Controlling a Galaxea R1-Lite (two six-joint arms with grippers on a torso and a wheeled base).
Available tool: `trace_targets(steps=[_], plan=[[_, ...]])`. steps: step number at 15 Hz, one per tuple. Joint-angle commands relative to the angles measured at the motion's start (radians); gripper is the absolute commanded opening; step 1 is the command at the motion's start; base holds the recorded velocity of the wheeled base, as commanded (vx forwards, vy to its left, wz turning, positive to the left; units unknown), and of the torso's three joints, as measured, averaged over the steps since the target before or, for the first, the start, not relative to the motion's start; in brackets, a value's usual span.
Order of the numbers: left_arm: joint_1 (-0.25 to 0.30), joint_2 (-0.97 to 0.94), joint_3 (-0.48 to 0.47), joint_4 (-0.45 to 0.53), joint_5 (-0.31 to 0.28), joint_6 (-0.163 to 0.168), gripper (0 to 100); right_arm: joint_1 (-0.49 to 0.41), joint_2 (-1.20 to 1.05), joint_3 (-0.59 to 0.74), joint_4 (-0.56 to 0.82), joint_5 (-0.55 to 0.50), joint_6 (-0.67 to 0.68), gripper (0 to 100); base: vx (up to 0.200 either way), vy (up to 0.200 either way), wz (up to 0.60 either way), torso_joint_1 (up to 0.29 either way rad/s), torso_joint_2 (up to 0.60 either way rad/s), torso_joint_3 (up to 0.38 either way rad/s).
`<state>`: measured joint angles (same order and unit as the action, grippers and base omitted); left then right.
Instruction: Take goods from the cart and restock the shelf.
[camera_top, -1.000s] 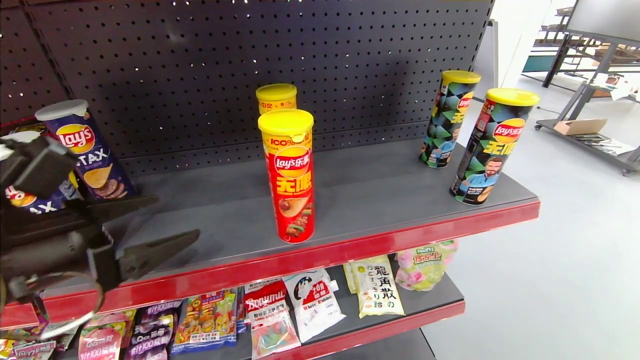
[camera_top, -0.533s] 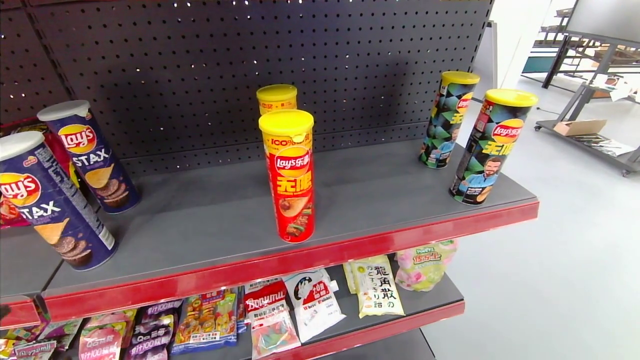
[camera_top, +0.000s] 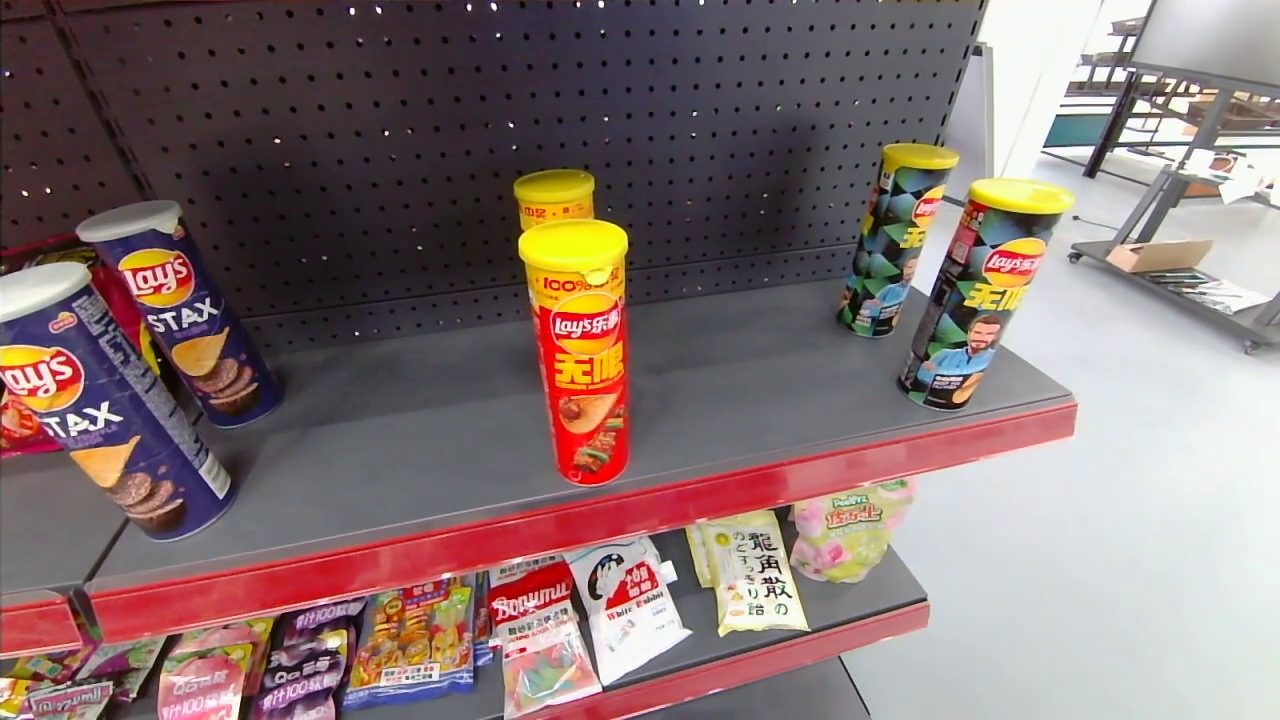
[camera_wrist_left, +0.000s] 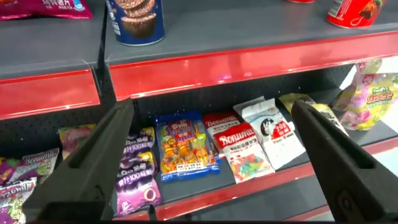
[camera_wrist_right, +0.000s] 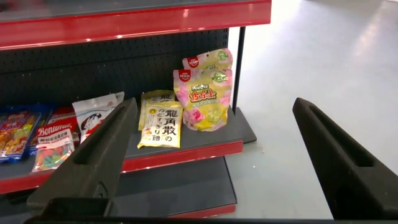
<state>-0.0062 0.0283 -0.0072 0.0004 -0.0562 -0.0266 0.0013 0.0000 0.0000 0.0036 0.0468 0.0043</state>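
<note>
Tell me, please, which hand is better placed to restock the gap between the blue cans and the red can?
Probably the left: the open, empty left hand faces the candy packets below that gap, while the right hand faces the right end of the shelf.

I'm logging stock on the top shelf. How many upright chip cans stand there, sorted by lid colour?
White-lidded cans: 2
Yellow-lidded cans: 4
Total: 6
</note>
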Motion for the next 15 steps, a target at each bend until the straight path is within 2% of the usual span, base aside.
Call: trace_targets(steps=[1,3,11,15], plan=[[0.002,-0.021,0.006,0.000,0.002,0.002,100,0.000,0.002,0.000,-0.001,0.002,0.002,100,0.000,0.000,0.00,0.000,0.00,0.000],[0.002,-0.021,0.006,0.000,0.002,0.002,100,0.000,0.002,0.000,-0.001,-0.001,-0.001,100,0.000,0.000,0.00,0.000,0.00,0.000],[0.002,-0.021,0.006,0.000,0.002,0.002,100,0.000,0.002,0.000,-0.001,-0.001,0.000,100,0.000,0.000,0.60,0.004,0.00,0.001],[0.002,-0.021,0.006,0.000,0.002,0.002,100,0.002,0.008,-0.002,0.001,-0.001,-0.003,100,0.000,0.000,0.00,0.000,0.00,0.000]])
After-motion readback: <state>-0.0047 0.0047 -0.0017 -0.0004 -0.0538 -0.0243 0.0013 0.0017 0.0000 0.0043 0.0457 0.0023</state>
